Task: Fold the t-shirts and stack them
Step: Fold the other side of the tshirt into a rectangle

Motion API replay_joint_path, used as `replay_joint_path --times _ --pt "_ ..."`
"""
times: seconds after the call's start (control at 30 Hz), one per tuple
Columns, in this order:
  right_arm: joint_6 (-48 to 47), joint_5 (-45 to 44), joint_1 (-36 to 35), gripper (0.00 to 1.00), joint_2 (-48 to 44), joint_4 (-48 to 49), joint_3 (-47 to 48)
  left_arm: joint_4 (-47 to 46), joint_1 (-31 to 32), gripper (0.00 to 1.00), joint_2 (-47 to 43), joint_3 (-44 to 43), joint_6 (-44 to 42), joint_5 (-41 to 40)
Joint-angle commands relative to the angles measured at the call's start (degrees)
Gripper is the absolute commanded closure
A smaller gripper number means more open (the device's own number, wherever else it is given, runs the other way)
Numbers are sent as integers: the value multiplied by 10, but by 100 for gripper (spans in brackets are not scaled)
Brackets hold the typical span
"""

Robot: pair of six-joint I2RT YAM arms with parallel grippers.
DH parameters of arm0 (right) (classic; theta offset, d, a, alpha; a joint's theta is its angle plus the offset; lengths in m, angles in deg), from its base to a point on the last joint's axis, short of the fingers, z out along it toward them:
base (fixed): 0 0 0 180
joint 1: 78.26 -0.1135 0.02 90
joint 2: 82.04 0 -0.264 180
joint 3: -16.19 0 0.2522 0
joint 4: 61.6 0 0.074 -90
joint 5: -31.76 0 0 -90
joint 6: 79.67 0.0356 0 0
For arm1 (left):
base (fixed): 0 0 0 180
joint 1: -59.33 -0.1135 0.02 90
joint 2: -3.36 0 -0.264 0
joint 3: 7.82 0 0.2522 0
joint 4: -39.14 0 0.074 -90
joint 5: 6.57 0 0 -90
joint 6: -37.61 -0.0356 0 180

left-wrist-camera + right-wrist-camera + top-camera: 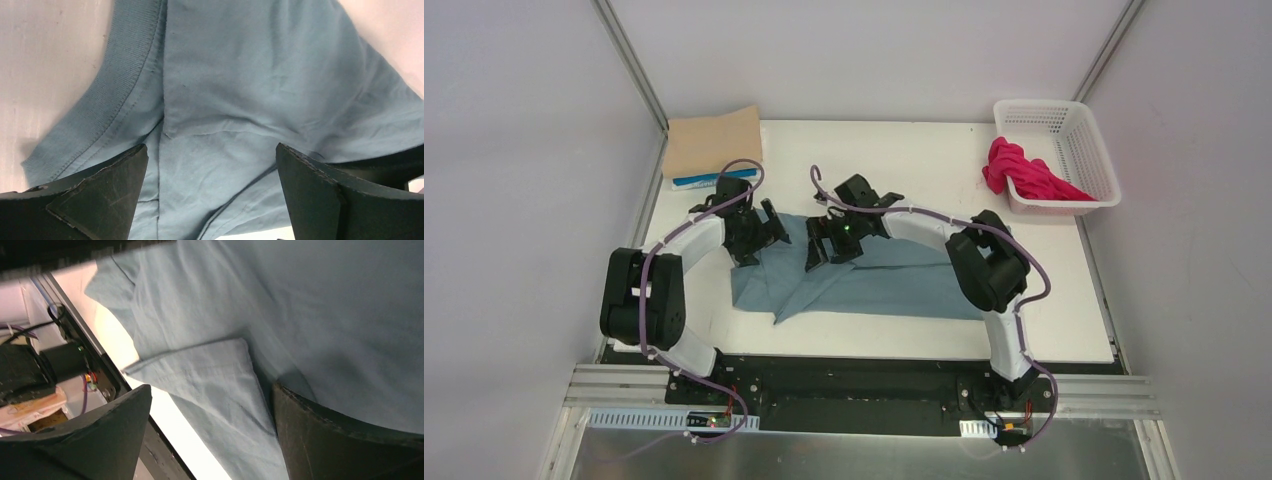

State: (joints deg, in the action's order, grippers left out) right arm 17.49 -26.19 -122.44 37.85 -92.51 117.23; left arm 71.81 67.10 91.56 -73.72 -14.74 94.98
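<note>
Nearest in, my left gripper (211,148) hung with its jaws wide apart and nothing between them, just over the teal-blue tee (864,285) beside its ribbed collar (115,95). My right gripper (212,386) gaped the same way, empty, above a doubled-over flap (210,375) of the same cloth. The tee lay mid-table, spread but rumpled, its left part lapped over itself. I judged a fold was in hand and the task was perhaps halfway. To do it well I would need to come down at matched points, pinch only the top ply, lift low and carry both sides together so the crease ran straight. A grab through two plies would likely drag the whole shirt, and the soft cloth looked apt to slump. Beyond it was the white table (924,160), matte. At the far-left corner a tan tee (714,142) sat folded square with a bright blue sliver (692,183) under its near edge; I could not tell what that was. At far right stood a white lattice basket (1036,103), with a magenta-red tee (1022,175) bunched in it and spilling over its left rim. Plain pale walls stood around, with metal posts at the back corners.
</note>
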Motion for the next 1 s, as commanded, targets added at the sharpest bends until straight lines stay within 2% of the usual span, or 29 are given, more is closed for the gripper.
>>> replay_joint_path --times 0.0,0.27,0.37,0.5,0.6,0.83,0.97 --pt "-51 30 -8 10 -84 -26 -52 -7 -4 1 18 -3 -8 -5" --pt "-118 64 -28 11 -171 -61 -144 -7 -4 1 30 -7 -6 -15" --pt "-107 23 -29 11 -188 -64 -163 -5 -4 1 27 -8 -7 -17" --pt "-78 -94 -29 11 -186 -43 -162 8 -4 1 5 -4 -7 -22" --pt "-79 -121 -31 11 -174 -40 -149 25 -4 1 -19 0 -6 -34" --pt "-91 -156 -57 12 -227 -11 -212 78 6 1 -139 47 6 -40" --pt "-65 -174 -60 13 -252 -2 -251 132 60 1 -224 96 40 -89"
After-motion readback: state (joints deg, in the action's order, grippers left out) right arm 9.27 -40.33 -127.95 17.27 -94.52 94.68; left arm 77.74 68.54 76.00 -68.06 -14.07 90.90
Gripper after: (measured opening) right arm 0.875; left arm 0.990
